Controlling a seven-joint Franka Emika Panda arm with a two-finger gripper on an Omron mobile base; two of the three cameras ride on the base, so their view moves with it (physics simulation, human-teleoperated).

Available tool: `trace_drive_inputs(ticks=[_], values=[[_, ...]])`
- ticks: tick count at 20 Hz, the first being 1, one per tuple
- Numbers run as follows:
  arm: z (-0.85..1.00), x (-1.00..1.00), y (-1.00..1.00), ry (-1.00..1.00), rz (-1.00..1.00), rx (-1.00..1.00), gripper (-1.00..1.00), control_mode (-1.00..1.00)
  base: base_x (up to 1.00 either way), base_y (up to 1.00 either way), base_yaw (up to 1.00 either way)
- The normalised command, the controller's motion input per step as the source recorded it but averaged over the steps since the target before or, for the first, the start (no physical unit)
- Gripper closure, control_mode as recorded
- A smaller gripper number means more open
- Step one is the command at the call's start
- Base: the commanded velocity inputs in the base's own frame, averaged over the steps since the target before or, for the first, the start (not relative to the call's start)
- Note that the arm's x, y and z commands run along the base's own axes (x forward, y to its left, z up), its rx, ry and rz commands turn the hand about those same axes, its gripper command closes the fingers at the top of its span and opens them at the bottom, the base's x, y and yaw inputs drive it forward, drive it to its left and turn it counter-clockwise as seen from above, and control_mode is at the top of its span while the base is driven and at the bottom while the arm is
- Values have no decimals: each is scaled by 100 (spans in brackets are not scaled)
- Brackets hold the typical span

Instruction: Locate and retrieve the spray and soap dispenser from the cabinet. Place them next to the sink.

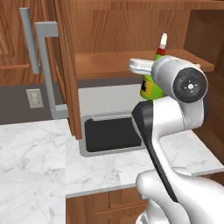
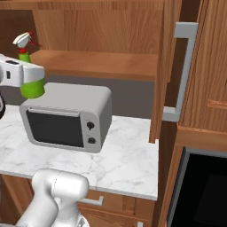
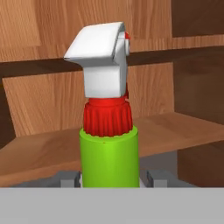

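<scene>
My gripper (image 3: 111,179) is shut on the spray (image 3: 109,157), a bright green bottle with a red collar and a white nozzle. Its grey fingertips (image 3: 68,179) press against both sides of the body. In the left base view the spray (image 1: 151,87) hangs in the air just in front of the cabinet (image 1: 118,30) shelf, above the far side of the toaster oven. The right base view has the white hand wrapped round the spray (image 2: 32,88), held upright. The soap dispenser is out of view.
The cabinet door (image 1: 65,65) stands open left of the toaster oven, with its grey bar handle (image 1: 48,70) sticking out. A grey toaster oven (image 2: 66,117) sits on the marble counter (image 2: 124,155). A dark oven front (image 2: 204,190) is at the lower right.
</scene>
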Motion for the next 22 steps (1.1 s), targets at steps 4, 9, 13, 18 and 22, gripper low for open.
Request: trace_drive_inputs(ticks=[4,9,13,18,22], values=[[-3,-100,0,0,0,0,100,-100,0,0,0],[-9,-100,0,0,0,0,100,-100,0,0,0],[-22,-76,-14,4,-1,0,100,-100,0,0,0],[-25,-52,-19,3,0,-3,100,-100,0,0,0],[-26,-24,-16,-6,5,-10,100,-100,0,0,0]])
